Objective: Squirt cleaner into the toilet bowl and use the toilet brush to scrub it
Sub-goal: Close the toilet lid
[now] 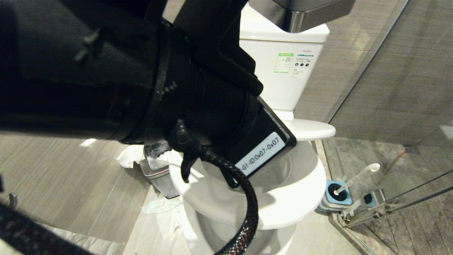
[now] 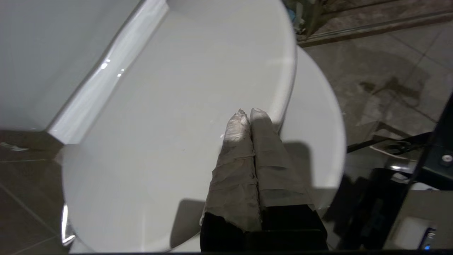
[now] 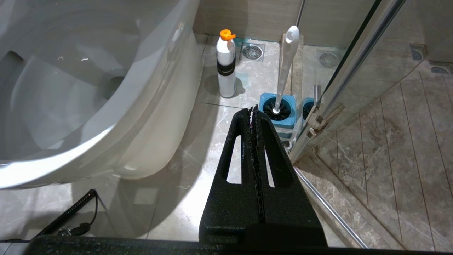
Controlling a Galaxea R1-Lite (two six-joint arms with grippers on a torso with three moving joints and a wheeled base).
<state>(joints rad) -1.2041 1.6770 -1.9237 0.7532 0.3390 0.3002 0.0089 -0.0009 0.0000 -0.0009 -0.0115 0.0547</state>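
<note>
Filling the head view, the black left arm (image 1: 124,71) hangs over the white glossy ceramic toilet bowl (image 1: 297,198), whose basin holds nothing visible. Left wrist view: the taped left gripper (image 2: 249,113), jaws pressed together and empty, is above the white lid (image 2: 159,124). Right wrist view: the black right gripper (image 3: 253,109), jaws together and empty, points at the white-handled toilet brush (image 3: 285,67) standing in its blue square holder (image 3: 277,113) beside an orange-capped white bottle (image 3: 226,67).

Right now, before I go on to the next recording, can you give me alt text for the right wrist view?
The shut right end effector hangs over the floor beside the toilet bowl, holding nothing. Past its tip the toilet brush stands in a blue holder by the glass shower door, with a white cleaner bottle, orange-capped, next to it.
</note>
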